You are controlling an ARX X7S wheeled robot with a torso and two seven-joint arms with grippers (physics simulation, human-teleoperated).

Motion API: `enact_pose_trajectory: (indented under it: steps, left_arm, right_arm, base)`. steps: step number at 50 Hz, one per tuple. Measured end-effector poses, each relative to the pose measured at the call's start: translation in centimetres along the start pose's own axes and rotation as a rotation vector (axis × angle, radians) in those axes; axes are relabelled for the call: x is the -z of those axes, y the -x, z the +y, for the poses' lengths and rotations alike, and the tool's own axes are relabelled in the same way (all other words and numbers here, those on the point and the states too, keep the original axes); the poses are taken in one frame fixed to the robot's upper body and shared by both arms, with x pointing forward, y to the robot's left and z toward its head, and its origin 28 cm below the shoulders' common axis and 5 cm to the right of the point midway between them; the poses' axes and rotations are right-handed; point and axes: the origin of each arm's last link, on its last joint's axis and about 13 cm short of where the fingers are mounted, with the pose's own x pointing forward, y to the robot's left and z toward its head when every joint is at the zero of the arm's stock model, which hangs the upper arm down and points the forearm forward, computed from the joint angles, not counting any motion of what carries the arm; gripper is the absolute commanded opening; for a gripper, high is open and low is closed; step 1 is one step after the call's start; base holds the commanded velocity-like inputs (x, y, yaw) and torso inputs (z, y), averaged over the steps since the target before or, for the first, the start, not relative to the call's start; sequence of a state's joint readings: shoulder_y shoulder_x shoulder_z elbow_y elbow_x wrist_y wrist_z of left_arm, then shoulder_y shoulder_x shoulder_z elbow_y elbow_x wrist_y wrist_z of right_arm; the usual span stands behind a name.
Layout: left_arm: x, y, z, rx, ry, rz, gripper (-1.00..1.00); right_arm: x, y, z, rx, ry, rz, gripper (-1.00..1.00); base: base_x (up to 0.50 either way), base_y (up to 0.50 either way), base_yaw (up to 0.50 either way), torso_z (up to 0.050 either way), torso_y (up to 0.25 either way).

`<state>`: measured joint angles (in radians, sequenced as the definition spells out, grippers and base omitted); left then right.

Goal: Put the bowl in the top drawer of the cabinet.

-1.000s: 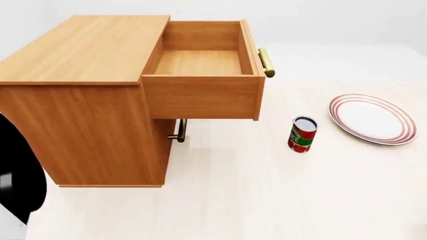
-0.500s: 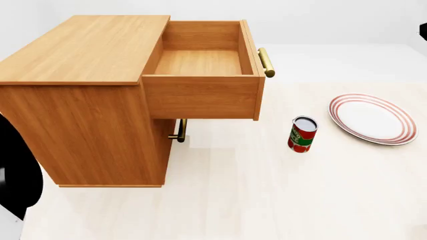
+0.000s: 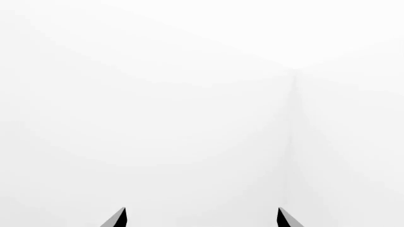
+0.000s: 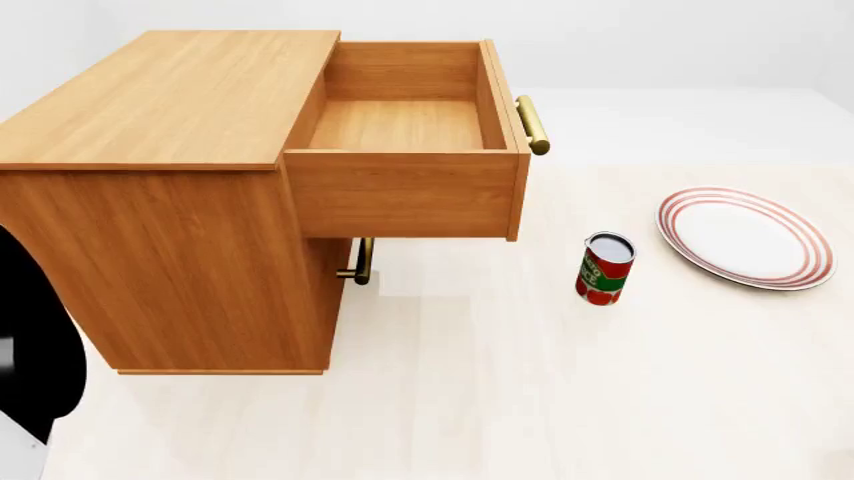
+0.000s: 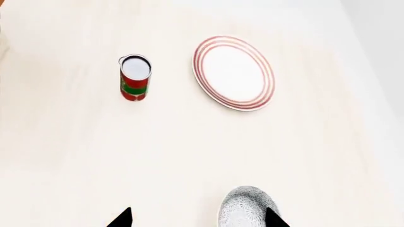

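Note:
The bowl [image 5: 245,209], grey-and-white speckled, shows only in the right wrist view, at the frame's edge on the pale surface. It lies between the tips of my right gripper [image 5: 198,217], close to one fingertip [image 5: 272,216]. The jaws stand wide open and neither visibly touches it. My left gripper [image 3: 202,216] is open too and faces a blank white wall. In the head view the cabinet [image 4: 174,95] stands at left with its top drawer [image 4: 400,190] pulled out and nothing in it. Neither gripper nor the bowl is in the head view.
A red-and-green can [image 4: 605,268] [image 5: 135,77] stands right of the cabinet, with a white red-ringed plate [image 4: 743,238] [image 5: 233,72] beyond it. The lower drawer's brass handle [image 4: 358,262] pokes out beneath the top drawer. A black arm part [image 4: 27,350] fills the head view's left edge.
A dark bit at the head view's top right edge half a second ago is gone. The black arm part at left has shifted slightly. Cabinet, can and plate are unmoved.

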<state>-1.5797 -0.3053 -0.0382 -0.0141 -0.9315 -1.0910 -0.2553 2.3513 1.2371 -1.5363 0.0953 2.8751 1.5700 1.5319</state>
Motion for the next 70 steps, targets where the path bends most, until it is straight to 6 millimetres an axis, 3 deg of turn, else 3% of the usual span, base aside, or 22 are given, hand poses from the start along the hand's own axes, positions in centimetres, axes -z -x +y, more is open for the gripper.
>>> enact_pose_trajectory:
  steps: [8,17,30,44,70]
  left_arm:
    - [0.0,0.1,-0.1,-0.001,0.000,0.002,1.00]
    - [0.0,0.2,0.0,-0.004,0.001,0.005,1.00]
    - [0.4,0.0,0.1,-0.011,0.003,0.012,1.00]
    - [0.6,-0.2,0.1,-0.012,0.005,0.019,1.00]
    - [0.6,-0.2,0.2,-0.019,0.007,0.018,1.00]
  right_arm:
    - [1.7,-1.1,0.0,-0.003,0.014,0.077,1.00]
    - [3.5,-3.7,-0.2,0.001,0.025,0.145,1.00]
    - [5.8,-7.3,-1.8,0.058,0.063,0.225,1.00]
    - [7.2,-9.5,-3.3,0.111,0.148,0.263,1.00]
    - [9.5,-15.5,-2.4,0.100,0.220,0.279,1.00]
  base:
    - [0.00,0.00,0.00,0.000,0.000]
    - [0.00,0.00,0.00,0.000,0.000]
    - [0.00,0.00,0.00,0.000,0.000]
    - [0.00,0.00,0.00,0.000,0.000]
    - [0.00,0.00,0.00,0.000,0.000]
